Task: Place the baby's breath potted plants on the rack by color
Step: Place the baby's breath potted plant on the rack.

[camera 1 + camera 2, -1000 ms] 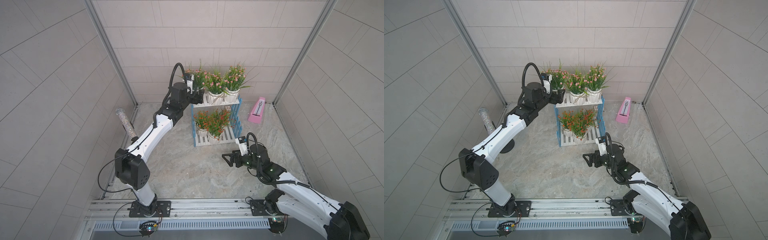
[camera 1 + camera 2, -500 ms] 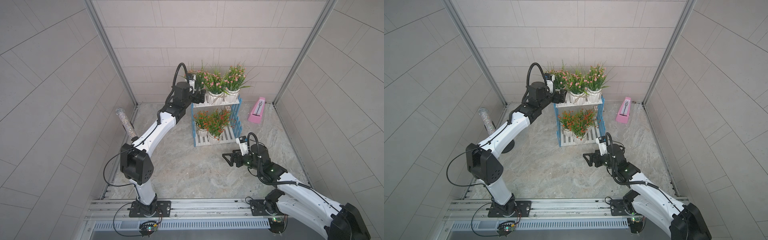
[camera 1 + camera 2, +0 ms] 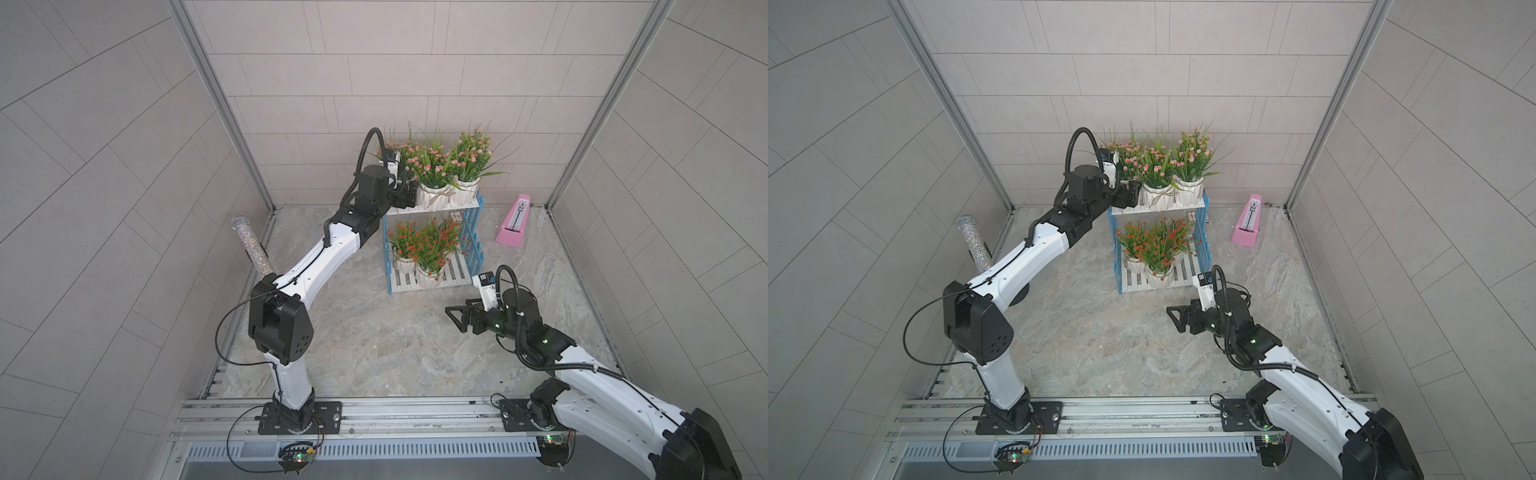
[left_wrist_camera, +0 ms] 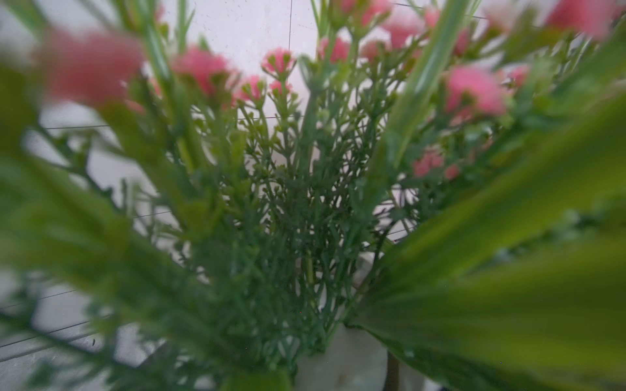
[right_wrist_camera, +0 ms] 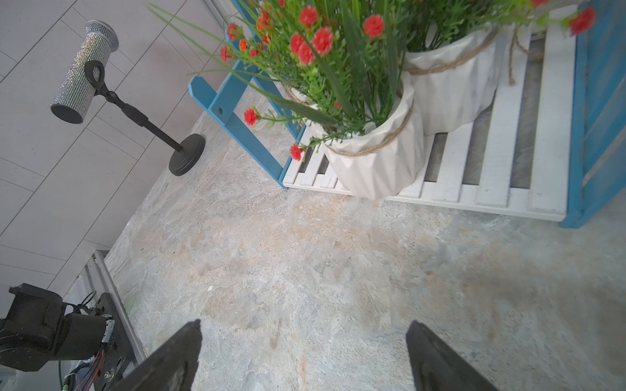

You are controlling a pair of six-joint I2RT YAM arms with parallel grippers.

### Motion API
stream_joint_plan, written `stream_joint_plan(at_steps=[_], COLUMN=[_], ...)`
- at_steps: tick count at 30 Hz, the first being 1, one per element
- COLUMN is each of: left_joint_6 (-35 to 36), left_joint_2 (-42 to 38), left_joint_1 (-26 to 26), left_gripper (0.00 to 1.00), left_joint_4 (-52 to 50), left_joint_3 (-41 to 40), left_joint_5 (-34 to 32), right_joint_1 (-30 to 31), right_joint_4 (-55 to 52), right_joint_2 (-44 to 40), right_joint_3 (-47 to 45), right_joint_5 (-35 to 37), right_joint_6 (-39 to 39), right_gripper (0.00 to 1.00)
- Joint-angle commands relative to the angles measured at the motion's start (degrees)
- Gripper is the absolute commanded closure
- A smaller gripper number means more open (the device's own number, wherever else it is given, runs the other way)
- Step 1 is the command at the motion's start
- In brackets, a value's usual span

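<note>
Sorting looks nearly complete at the rack (image 3: 457, 269), a two-tier stand with white slatted shelves and blue picket-fence sides. Pink-blossomed baby's breath in white ribbed pots lines the upper shelf. The middle pink plant (image 3: 434, 198) and the right pink plant (image 3: 465, 192) stand side by side. The left pink plant (image 4: 288, 203) sits at the shelf's left end, its pot hidden in both top views behind the left gripper (image 3: 406, 194). The orange-red plants (image 3: 430, 249) crowd the lower shelf, where the right wrist view shows two pots and the rim of a third behind them.

The left gripper's jaws stand wide at the pot, but no view shows whether they press it or hang free. The right gripper (image 5: 303, 325) hovers wide open and empty over the marbled floor in front of the rack.

The step in hand appears to be seating and letting go of that left pot. Doing it well means the base rests flat on the slats, upright, clear of the edge, and beside its neighbour without nudging it. The arm should then draw straight back along the wrist's line. A sideways sweep could snag the sprays filling the left wrist view and tip the pot off the shelf.
</note>
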Motion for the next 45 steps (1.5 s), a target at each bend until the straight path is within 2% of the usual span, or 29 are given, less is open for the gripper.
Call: stream_joint_plan(at_steps=[1,10,12,14,23,33,45], left_joint_6=[1.3,2.5,2.6,2.6,2.9,3.7,4.0], left_joint_2=[-0.7,-2.6,-3.1,-4.0,-6.6,-5.0,-7.8], left_joint_1=[-1.1,-1.1,-1.1,-1.1,-1.1,-0.9,-0.9], left_gripper=[0.20,0.20,0.11,0.06,0.00,0.00,0.00], left_joint_4=[4.0,4.0,4.2,4.6,4.9,3.3,4.4], left_joint_3=[2.9,-0.1,-0.9,-1.9,-4.5,-1.6,-3.3], left_joint_5=[0.6,-0.7,-1.0,-1.2,-1.8,-1.8,-0.8], right_joint_1=[-0.3,-0.4,-0.4,-0.4,-0.4,-0.4,-0.4], right_joint_4=[0.0,1.1,1.3,1.6,3.7,3.3,4.1], right_joint_2=[-0.9,-0.2,0.1,0.4,2.6,2.2,3.2], right_joint_3=[-1.1,-1.4,-1.3,-1.3,-1.0,-1.1,-1.1], right_joint_5=[0.0,-0.5,-0.6,-0.7,-2.0,-2.2,-2.4], right_joint_6=[-0.1,0.1,0.1,0.1,0.9,0.9,0.8], right_gripper=[0.03,0.03,0.03,0.03,0.03,0.03,0.03])
